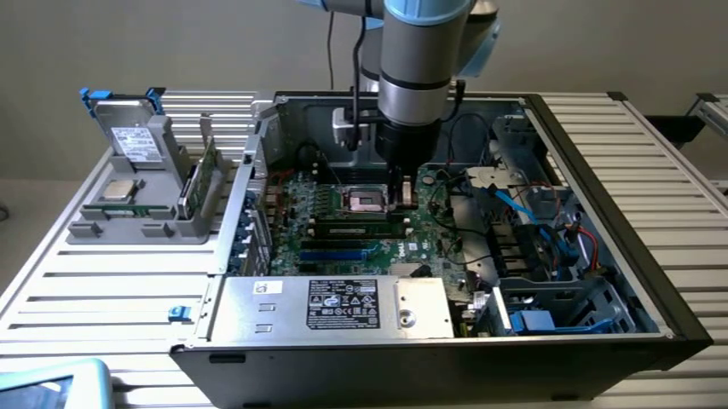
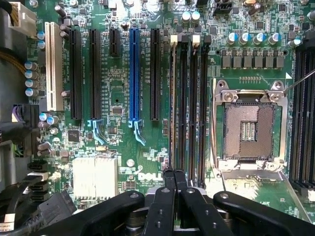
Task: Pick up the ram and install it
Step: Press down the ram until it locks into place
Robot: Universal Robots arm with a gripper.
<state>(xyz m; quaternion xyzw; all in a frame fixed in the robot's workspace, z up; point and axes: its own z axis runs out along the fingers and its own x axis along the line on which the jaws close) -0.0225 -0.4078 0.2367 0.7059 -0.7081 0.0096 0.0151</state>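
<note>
i'm looking at a slatted metal table against a plain pale wall, with one open computer case lying on it. i count one arm, reaching down into the case over the green board. its gripper hangs just above the memory slots, jaws pinched together with nothing between them. beside the case, on the exterior view's left, one grey rack carries a labelled drive and one square silver chip, while the ram already sits in a memory slot on the board, right under the gripper. i count four long memory slots next to one bare processor socket.
</note>
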